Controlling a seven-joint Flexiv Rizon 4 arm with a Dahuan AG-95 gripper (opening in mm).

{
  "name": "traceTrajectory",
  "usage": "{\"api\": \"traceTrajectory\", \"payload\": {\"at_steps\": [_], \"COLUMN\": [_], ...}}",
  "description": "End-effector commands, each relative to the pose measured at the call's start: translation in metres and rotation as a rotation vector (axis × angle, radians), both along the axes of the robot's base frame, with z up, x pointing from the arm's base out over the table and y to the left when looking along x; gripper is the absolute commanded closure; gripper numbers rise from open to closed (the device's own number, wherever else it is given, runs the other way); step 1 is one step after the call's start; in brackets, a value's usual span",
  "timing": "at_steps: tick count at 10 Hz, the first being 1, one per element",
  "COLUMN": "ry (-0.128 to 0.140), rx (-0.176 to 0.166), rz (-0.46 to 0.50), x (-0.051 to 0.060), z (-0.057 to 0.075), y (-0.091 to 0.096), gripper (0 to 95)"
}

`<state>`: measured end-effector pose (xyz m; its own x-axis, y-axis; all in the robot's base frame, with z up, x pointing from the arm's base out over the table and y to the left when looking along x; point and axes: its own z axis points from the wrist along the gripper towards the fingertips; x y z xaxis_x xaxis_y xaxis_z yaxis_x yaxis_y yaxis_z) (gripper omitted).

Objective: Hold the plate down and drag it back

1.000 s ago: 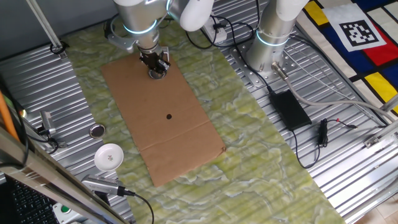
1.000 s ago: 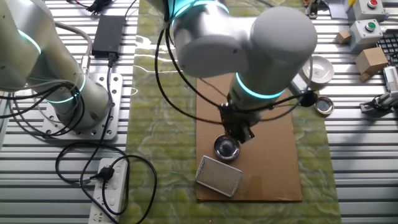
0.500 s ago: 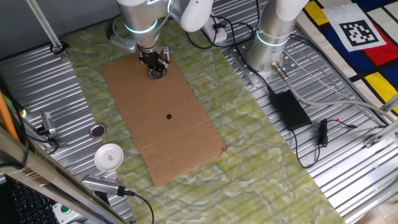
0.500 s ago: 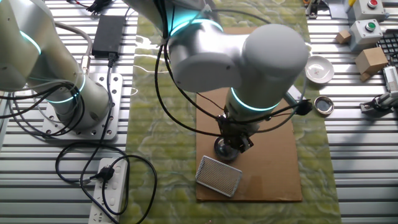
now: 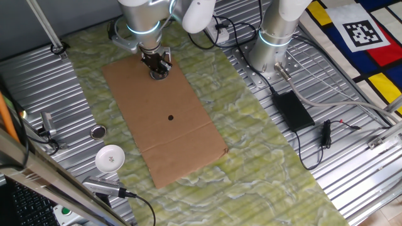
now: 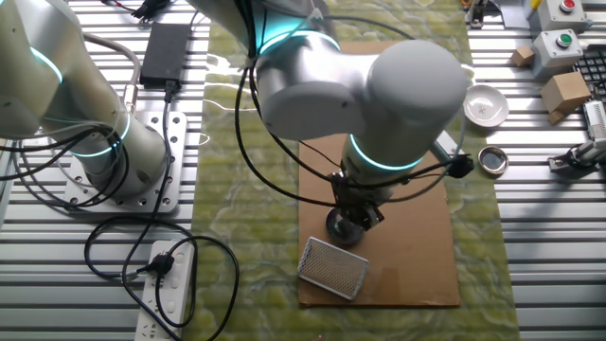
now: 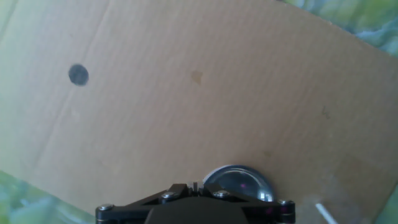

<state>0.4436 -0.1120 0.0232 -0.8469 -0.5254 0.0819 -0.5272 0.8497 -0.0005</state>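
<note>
On cardboard (image 5: 164,119): plate (image 7: 239,182) under pincer (image 5: 158,68) tips.

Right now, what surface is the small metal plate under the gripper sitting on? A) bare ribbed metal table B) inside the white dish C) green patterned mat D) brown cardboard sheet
D: the plate lies on the brown cardboard sheet, near its edge, with the gripper right over it; the green mat lies under and around the cardboard, and the white dish stands apart on the ribbed metal.

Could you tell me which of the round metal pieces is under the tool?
The plate on the cardboard sheet, beneath the tool; the ring and white dish lie off it.
</note>
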Motion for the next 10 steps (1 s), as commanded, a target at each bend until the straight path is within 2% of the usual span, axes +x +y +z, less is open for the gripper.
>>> {"api": "traceTrajectory", "payload": {"at_steps": [1, 6, 10], "ry": [-0.006, -0.015, -0.015], "rx": [0.003, 0.02, 0.045], "rz": [-0.012, -0.079, -0.127], "x": [0.001, 0.0, -0.001], "z": [-0.003, -0.006, 0.001], "y": [0.004, 0.02, 0.035], "gripper": [95.0, 95.0, 95.0]}}
